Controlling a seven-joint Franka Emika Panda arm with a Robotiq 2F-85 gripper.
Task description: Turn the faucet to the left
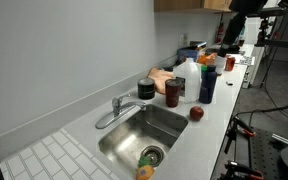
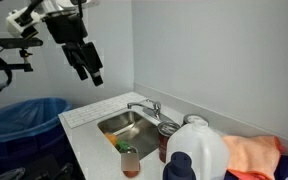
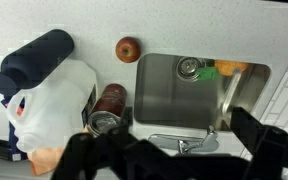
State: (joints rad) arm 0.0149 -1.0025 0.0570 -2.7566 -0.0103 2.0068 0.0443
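Note:
The chrome faucet [image 1: 112,111] stands at the back rim of the steel sink [image 1: 169,127], its thin spout reaching out over the basin. It also shows in an exterior view [image 2: 144,106] and in the wrist view [image 3: 184,142]. My gripper [image 2: 90,72] hangs high in the air, well above the counter and away from the faucet. Its dark fingers frame the bottom of the wrist view [image 3: 179,162]. They are spread apart and hold nothing.
A red apple [image 3: 128,48], a dark red can [image 3: 109,100], a white jug [image 3: 49,110] and a dark blue bottle [image 3: 34,60] crowd the counter beside the sink. An orange object [image 3: 229,68] lies in the basin by the drain [image 3: 188,67]. A blue bin [image 2: 24,115] stands on the floor.

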